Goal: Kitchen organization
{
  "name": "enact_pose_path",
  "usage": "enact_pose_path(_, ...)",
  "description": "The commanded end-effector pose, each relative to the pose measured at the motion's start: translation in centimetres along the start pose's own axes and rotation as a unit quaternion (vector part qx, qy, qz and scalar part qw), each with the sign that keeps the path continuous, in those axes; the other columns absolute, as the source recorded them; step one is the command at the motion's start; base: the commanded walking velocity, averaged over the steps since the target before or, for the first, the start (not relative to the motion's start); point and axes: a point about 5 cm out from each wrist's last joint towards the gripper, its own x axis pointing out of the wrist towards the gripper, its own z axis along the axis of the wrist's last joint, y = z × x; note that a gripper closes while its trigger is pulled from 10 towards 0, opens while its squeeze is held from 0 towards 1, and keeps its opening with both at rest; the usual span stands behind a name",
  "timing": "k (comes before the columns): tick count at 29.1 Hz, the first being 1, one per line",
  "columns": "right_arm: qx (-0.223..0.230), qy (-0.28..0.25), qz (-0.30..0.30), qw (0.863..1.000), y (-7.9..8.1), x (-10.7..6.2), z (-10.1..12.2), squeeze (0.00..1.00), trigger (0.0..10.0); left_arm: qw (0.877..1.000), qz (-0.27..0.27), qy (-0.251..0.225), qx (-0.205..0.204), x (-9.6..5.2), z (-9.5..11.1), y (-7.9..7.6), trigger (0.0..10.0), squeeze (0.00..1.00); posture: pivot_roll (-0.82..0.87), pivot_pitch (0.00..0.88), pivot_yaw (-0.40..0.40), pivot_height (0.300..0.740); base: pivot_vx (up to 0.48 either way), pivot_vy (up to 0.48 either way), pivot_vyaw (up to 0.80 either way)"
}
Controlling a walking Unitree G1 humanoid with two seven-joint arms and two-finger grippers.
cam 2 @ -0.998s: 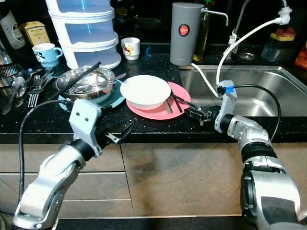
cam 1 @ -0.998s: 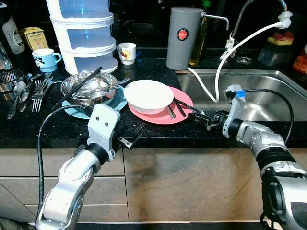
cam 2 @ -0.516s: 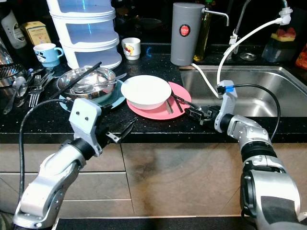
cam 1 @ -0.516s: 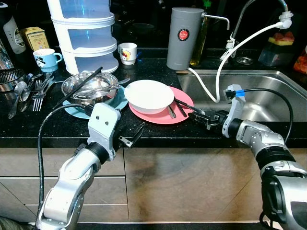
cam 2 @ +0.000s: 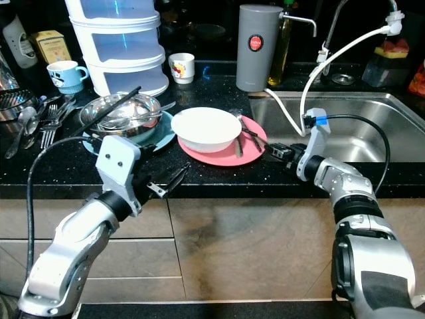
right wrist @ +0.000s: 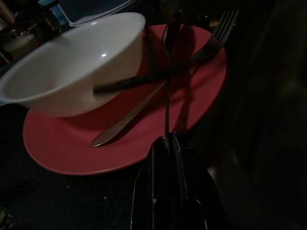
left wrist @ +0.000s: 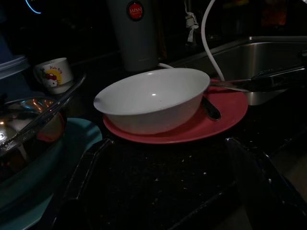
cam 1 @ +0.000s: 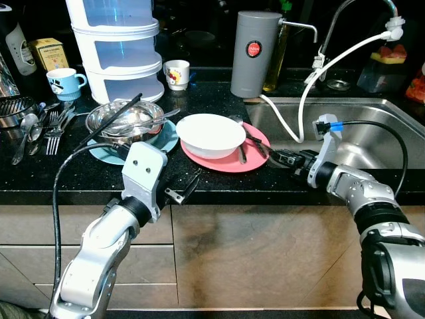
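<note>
The white bowl (cam 1: 212, 134) covers the far-left part of the pink plate (cam 1: 255, 161) and hides the ends of the utensils (right wrist: 144, 103) lying beside it, so their full shapes cannot be told. In the right wrist view the right gripper (right wrist: 169, 143) is a dark mass, and the handle of the spoon (right wrist: 168, 76) vanishes between its jaws; where the handle ends cannot be seen. The stacked containers (cam 1: 117, 46) are cut off by the top edge, as is the faucet (cam 1: 352, 13). In the left wrist view the steel bowl (left wrist: 26, 129) runs off the side, and the foreground is too dark to read. The cutlery (cam 1: 40, 126) at the desk's far left is too small to sort.
</note>
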Motion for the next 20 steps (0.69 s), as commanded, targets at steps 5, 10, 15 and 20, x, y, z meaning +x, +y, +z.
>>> enact_pose_path(5, 0.009, 0.0, 0.019, 1.0, 0.3, 0.1, -0.2, 0.0, 0.0, 1.0, -0.006, -0.006, 0.002, 0.1, 0.1, 0.0, 10.0, 0.0, 0.11, 0.055, 0.023, 0.74, 0.0, 0.0, 0.0)
enact_pose_path(10, 0.013, -0.017, 0.044, 0.999, 0.7, 0.2, 0.2, 0.0, 0.0, 1.0, -0.007, -0.008, 0.003, 0.1, 0.2, 0.0, 10.0, 0.0, 0.11, 0.054, 0.021, 0.74, 0.0, 0.0, 0.0)
enact_pose_path(15, 0.015, -0.026, 0.051, 0.998, 0.8, 0.3, 0.5, 0.0, 0.0, 1.0, -0.007, -0.01, 0.004, 0.1, 0.3, 0.0, 10.0, 0.0, 0.11, 0.052, 0.019, 0.74, 0.0, 0.0, 0.0)
enact_pose_path(20, 0.025, -0.047, 0.053, 0.997, 0.8, 0.3, 1.1, 0.0, 0.0, 1.0, -0.005, -0.012, 0.005, 0.1, 0.3, 0.0, 10.0, 0.0, 0.11, 0.047, 0.019, 0.74, 0.0, 0.0, 0.0)
